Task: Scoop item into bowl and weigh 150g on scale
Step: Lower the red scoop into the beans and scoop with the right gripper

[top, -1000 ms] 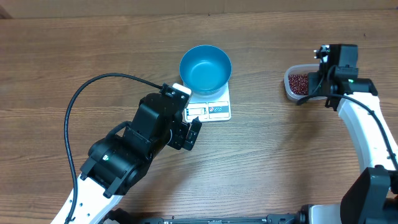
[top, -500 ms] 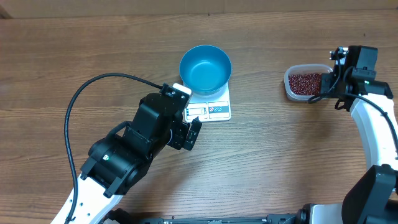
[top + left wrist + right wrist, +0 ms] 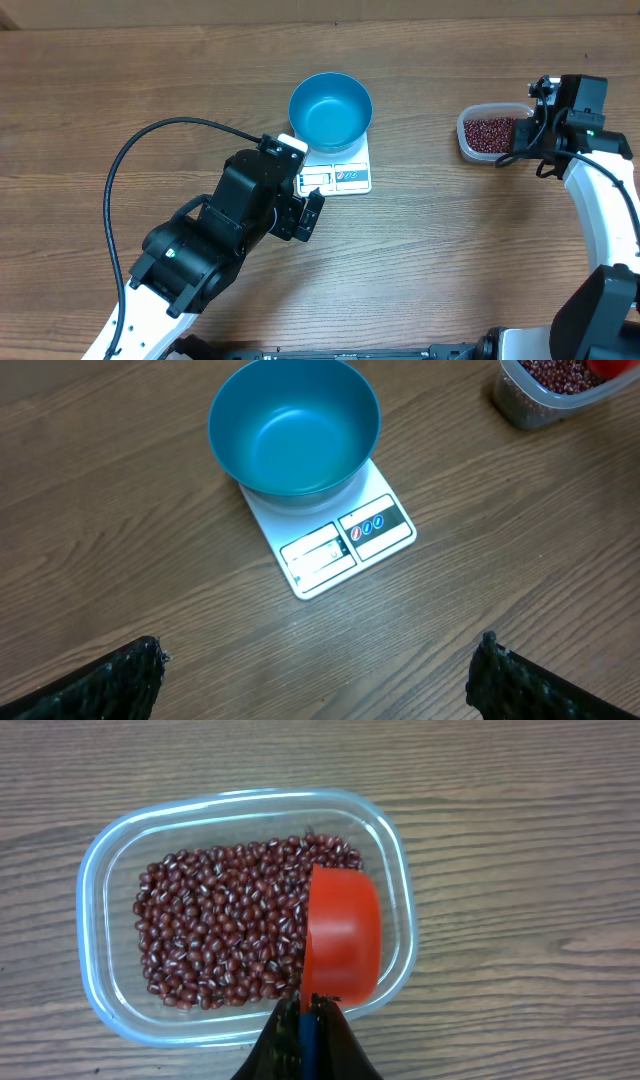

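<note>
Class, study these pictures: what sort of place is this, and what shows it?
Probably a robotics lab bench: a left arm and right arm at a wooden table, with a scale, bowl and tub of beans laid out.

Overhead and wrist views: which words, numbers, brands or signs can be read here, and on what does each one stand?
No text can be read.
Display window of the small flat white rectangular kitchen scale: faint marks, too small to read.
Dark label panel beside it: three small coloured round signs, too blurred to read.
Round bright blue bowl, clear rectangular plastic tub, red plastic scoop: no text seen.
</note>
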